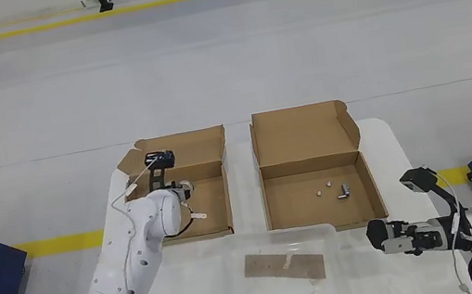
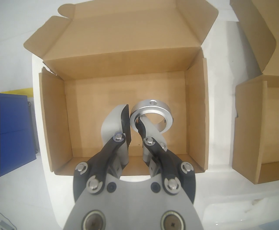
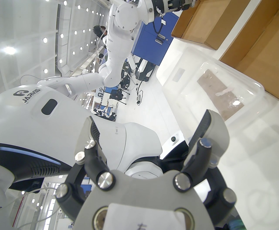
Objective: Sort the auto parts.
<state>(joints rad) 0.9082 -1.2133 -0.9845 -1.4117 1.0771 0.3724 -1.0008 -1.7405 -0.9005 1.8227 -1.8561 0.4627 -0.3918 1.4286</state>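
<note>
A silver metal ring point(image 2: 150, 105) with a threaded hole hangs well above the floor of the left cardboard box point(image 2: 122, 63). My left gripper point(image 2: 132, 118) is shut on the ring's wall, one finger inside the ring and the other outside. In the top view this gripper point(image 1: 184, 190) is over the left box point(image 1: 202, 143). My right gripper point(image 3: 150, 118) stands open and holds nothing, off the right end of the clear plastic bin point(image 3: 259, 87). From above it point(image 1: 372, 237) is near the table's front right.
The right cardboard box point(image 1: 305, 135) holds a few small metal parts point(image 1: 344, 190). The clear bin point(image 1: 240, 283) at the front centre holds a brown cardboard piece point(image 1: 284, 266). Blue cabinets stand off both table ends.
</note>
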